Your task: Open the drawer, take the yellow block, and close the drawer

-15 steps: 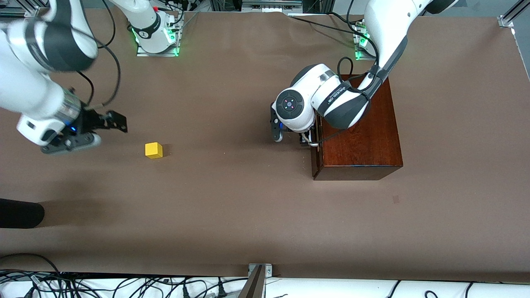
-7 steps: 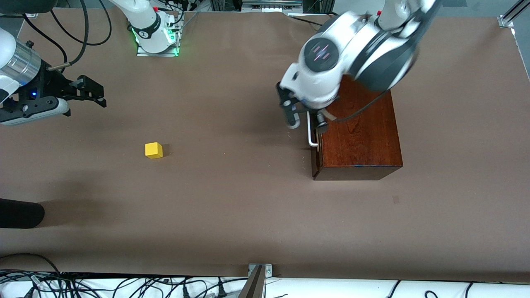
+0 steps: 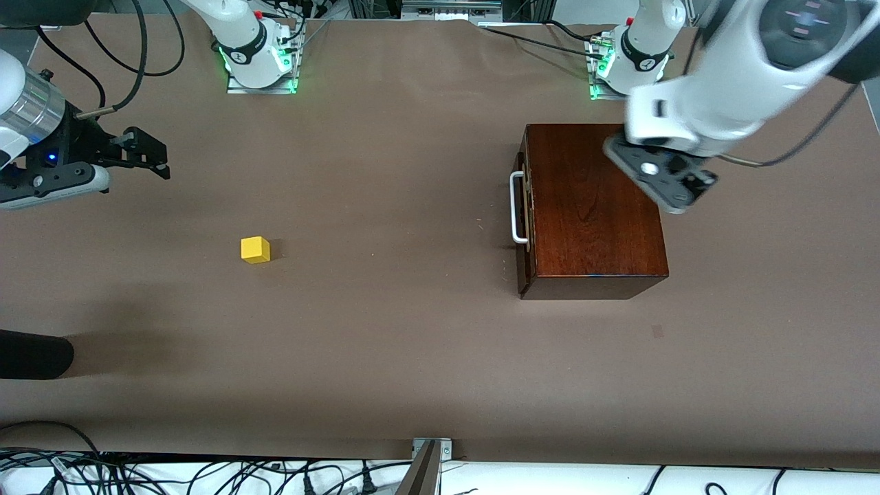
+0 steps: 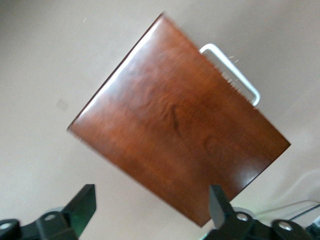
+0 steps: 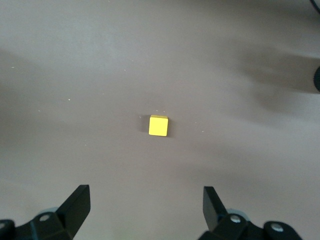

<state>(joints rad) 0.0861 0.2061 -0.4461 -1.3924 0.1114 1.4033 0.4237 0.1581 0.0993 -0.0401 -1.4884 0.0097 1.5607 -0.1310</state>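
Both claws have pulled away, left claw (image 3: 661, 180) and right claw (image 3: 130, 157) wide, leaving the drawer (image 3: 524, 206) shut and the yellow block (image 3: 255, 249) out on the desk (image 3: 385, 330).

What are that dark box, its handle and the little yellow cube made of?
The box looks like reddish-brown wood with glossy varnish: grain and reflections show. Its handle is a smooth white bar, metal or plastic. The yellow cube is matte and plain, perhaps painted wood or plastic.

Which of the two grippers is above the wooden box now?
The left gripper, with open jaws, hangs over the edge of the wooden box away from its handle. The right gripper, also open, is over bare table at the right arm's end.
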